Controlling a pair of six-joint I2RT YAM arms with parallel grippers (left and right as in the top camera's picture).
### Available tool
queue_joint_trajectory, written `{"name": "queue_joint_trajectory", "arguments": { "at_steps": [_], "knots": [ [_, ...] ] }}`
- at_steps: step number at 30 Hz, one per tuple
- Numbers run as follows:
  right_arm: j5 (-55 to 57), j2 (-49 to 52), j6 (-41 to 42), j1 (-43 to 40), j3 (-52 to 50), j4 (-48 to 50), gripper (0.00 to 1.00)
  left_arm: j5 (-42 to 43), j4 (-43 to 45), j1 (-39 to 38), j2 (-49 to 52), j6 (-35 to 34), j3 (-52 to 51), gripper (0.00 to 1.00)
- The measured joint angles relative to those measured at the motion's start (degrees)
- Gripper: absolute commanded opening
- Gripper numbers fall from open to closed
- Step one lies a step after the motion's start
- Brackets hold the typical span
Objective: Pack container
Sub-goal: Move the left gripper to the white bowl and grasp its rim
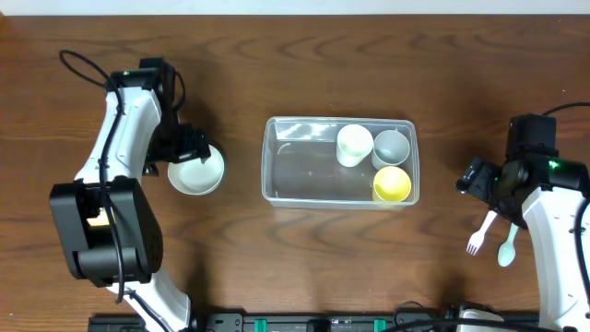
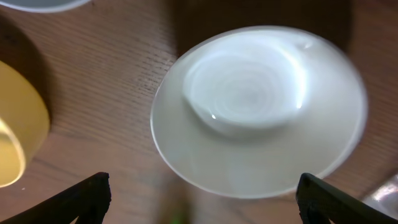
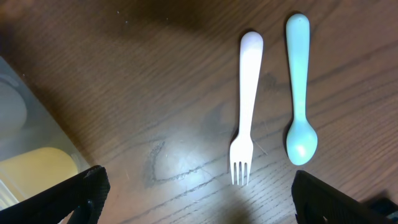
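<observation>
Left gripper (image 2: 203,184): jaws spread wide, nothing held; it hangs over the white bowl (image 2: 258,112), and no contact shows
White bowl: upright on the table (image 1: 304,267), left of the container and apart from it
Risk at the bowl: the wall is smooth, shallow and flaring, so a pinch on the rim may slide off, tip the bowl or skate it across the wood; a yellow rim (image 2: 15,134) sits close by at the edge of the left wrist view, too cropped to name, and a finger coming down could knock it
Container (image 1: 277,161): clear tub at mid-table, between the two arms; a white cup (image 1: 354,145), a grey cup (image 1: 391,146) and a yellow cup (image 1: 392,183) crowd its right end, while the left part is bare
Risk at the container: the light tub may shift if bumped, and a bowl set down off-centre could catch the rim
Right gripper (image 3: 199,177): jaws wide, empty, above the fork (image 3: 247,112) and spoon (image 3: 300,93)
Fork and spoon: flat, side by side, not touching
Risk at the cutlery: thin and flush with the wood, so fingers may scrape, flick one away or pinch both
</observation>
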Motion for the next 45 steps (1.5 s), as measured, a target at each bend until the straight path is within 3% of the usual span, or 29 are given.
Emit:
{"name": "queue_joint_trajectory", "arguments": {
  "at_steps": [10, 14, 15, 33, 36, 38, 45],
  "knots": [
    [0.0, 0.0, 0.0, 0.0, 0.0, 0.1, 0.95, 4.7, 7.2, 2.8, 0.0, 4.2, -8.0, 0.93],
    [0.0, 0.0, -0.1, 0.0, 0.0, 0.1, 0.96, 5.3, 8.7, 2.8, 0.0, 4.7, -8.0, 0.64],
    [0.0, 0.0, -0.3, 0.0, 0.0, 0.0, 0.95, 5.4, 8.7, 2.8, 0.0, 4.8, -8.0, 0.62],
    [0.0, 0.0, -0.5, 0.0, 0.0, 0.0, 0.95, 5.7, 12.7, 2.8, 0.0, 5.6, -11.7, 0.61],
    [0.0, 0.0, -0.5, 0.0, 0.0, 0.0, 0.95, 5.7, 13.4, 2.8, 0.0, 5.5, -13.1, 0.55],
    [0.0, 0.0, -0.5, 0.0, 0.0, -0.1, 0.95, 5.7, 13.7, 2.8, 0.0, 5.6, -13.5, 0.46],
    [0.0, 0.0, -0.7, 0.0, 0.0, -0.1, 0.95, 5.9, 14.4, 2.8, 0.0, 6.0, -13.5, 0.38]
  ]
}}
